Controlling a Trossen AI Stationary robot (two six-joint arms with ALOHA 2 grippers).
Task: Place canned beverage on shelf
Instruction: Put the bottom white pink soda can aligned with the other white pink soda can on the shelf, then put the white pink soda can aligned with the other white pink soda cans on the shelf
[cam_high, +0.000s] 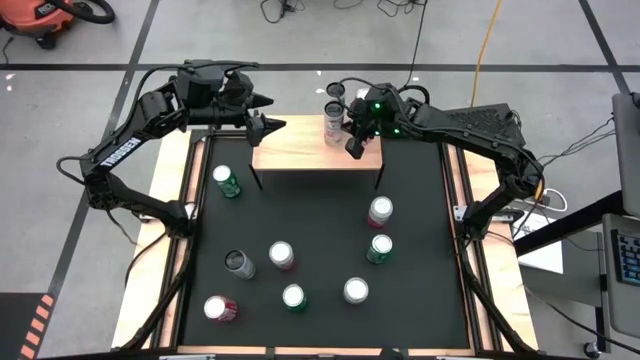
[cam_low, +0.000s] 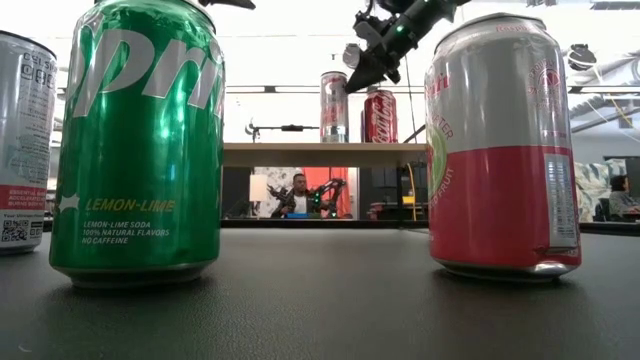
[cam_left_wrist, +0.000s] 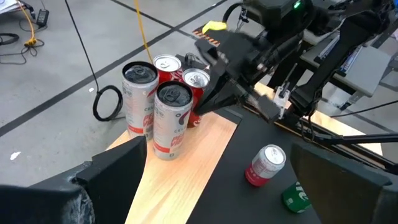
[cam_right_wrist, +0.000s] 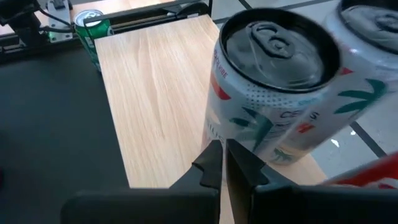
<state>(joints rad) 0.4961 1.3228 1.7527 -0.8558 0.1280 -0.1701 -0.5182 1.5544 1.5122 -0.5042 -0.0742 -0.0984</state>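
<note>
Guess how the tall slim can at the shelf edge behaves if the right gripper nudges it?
Likely tippy: the tall slim can stands upright, narrow for its height, near the shelf edge. Its smooth printed wall may slip against the right gripper, whose fingers are together. Neighbouring cans stand close and could get knocked.

On the left arm (cam_high: 118, 150) I read "TROSSEN" along the link. On the green can (cam_low: 140, 140) near the table's front edge I read "LEMON-LIME", "LEMON-LIME SODA", "100% NATURAL FLAVORS" and "NO CAFFEINE". The red can (cam_low: 380, 116) on the shelf (cam_low: 320, 154) carried Coca-Cola script. Other labels I couldn't read.
</note>
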